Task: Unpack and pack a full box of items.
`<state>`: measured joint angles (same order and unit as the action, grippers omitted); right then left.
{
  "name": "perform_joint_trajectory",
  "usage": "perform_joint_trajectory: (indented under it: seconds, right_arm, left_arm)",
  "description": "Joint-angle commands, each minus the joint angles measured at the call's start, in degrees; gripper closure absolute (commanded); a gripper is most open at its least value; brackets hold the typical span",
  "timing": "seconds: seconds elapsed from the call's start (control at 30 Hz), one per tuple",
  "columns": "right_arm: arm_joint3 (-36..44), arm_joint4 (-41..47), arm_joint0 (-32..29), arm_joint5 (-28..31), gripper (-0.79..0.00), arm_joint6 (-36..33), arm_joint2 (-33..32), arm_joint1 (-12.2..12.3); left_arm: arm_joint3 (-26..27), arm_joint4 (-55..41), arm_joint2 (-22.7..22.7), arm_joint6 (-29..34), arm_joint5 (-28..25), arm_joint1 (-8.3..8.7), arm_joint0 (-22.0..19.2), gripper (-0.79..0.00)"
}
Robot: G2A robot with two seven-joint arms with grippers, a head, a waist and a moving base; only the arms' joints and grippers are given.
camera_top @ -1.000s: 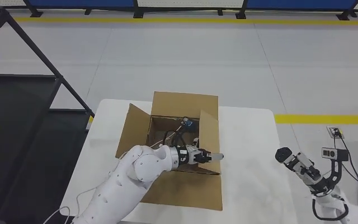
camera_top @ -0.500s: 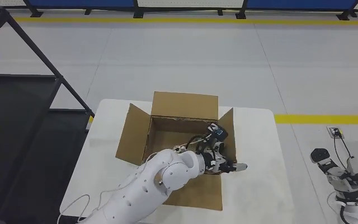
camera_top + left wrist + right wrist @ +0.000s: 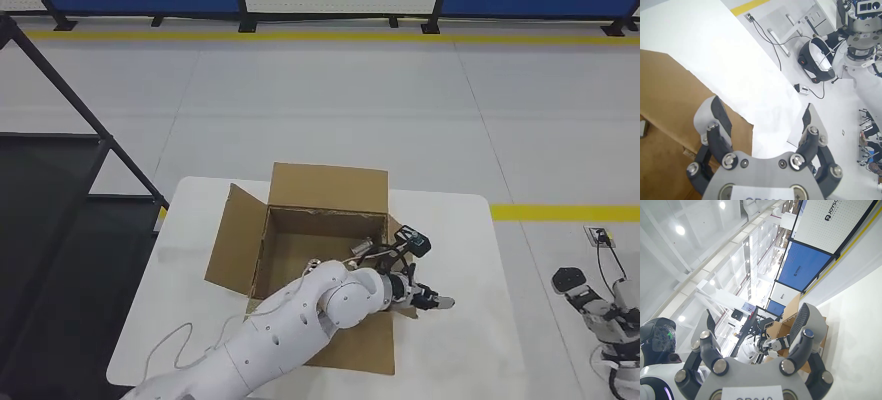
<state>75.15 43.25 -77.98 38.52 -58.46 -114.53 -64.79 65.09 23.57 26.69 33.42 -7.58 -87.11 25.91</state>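
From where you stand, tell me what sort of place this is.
Probably a large industrial hall or warehouse set up for robot trials: yellow lines run along the pale floor, blue partition panels fence off the area, and rows of lamps hang high overhead.

The box (image 3: pixel 330 185) sits on the counter (image 3: pixel 455 340), nearer its far edge, with its flaps open, the far one standing up. The left gripper (image 3: pixel 438 300) hangs over the near corner of the box's right flap (one side above cardboard, the other above bare counter). The right gripper (image 3: pixel 757 309) is out beyond the counter's right edge, well apart from the box.
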Motion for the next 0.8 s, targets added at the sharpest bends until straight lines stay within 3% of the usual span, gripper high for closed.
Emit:
perform_joint_trajectory:
  seconds: [0.0,0.23,0.37,0.47,0.6,0.77]
  right_arm:
    - [0.0,-0.7,0.9,-0.6,-0.785,0.4,0.6,0.1]
    - [0.9,-1.7,2.4,-0.9,-0.785,2.6,1.9,0.2]
    - [2.3,-2.6,3.1,-1.2,-0.785,4.4,2.7,0.2]
    - [4.9,-5.1,3.7,-1.7,-0.785,5.2,3.5,0.3]
    - [9.6,-10.4,4.9,-3.6,-0.785,6.5,4.9,0.5]
    - [17.3,-23.0,8.2,-9.3,-0.785,9.7,8.9,0.9]
  left_arm:
    - [-0.1,-0.3,0.7,-0.6,-0.8,-0.35,-0.2,-0.785]
    - [6.6,1.8,5.3,-1.2,-1.7,0.95,1.7,-0.785]
    - [16.5,8.0,11.3,-2.5,-0.4,3.67,6.1,-0.785]
    - [27.6,10.6,20.4,-1.0,-0.5,6.97,13.5,-0.785]
    - [43.9,8.0,37.1,4.6,-4.1,11.11,27.1,-0.785]
    - [56.0,-2.1,58.7,7.2,-9.5,13.91,41.5,-0.785]
